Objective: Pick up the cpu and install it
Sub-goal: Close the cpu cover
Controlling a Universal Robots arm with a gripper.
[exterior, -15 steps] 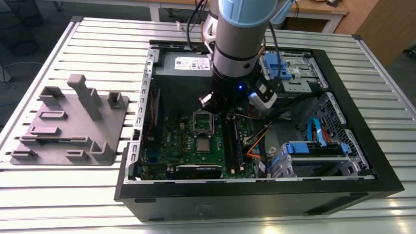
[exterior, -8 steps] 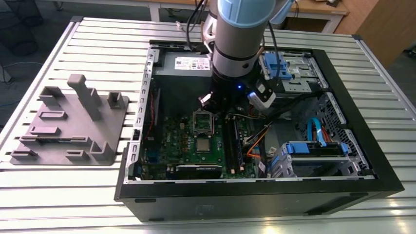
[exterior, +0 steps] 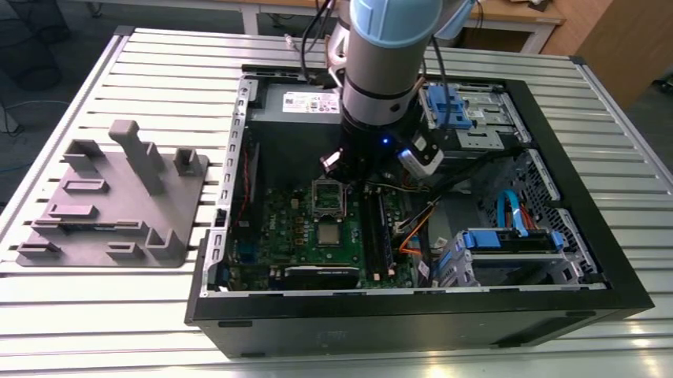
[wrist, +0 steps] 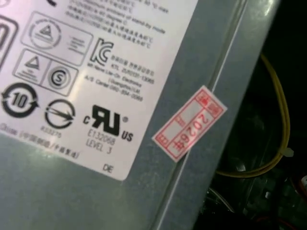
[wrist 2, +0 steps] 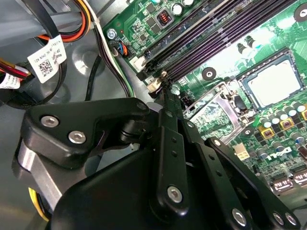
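The cpu (exterior: pixel 329 234) (wrist 2: pixel 273 84) lies flat in its socket on the green motherboard (exterior: pixel 299 236), pale square top up, dark rim around it. Beside it the silver socket frame (exterior: pixel 329 197) (wrist 2: pixel 216 108) stands flipped open. My gripper (exterior: pixel 363 183) (wrist 2: pixel 162 82) hangs inside the computer case over the end of the memory slots (wrist 2: pixel 211 43), next to the open frame and apart from the cpu. Its black fingers (wrist 2: pixel 168 129) are shut together with nothing visible between them.
The open black case (exterior: pixel 589 260) lies on a slatted metal table (exterior: pixel 105 315). A grey plastic tray (exterior: pixel 105 197) with upright posts sits at the exterior view's left. Drive cages with blue clips (exterior: pixel 505 240), cables (wrist 2: pixel 81 19) and the power supply (wrist: pixel 72 96) crowd the case.
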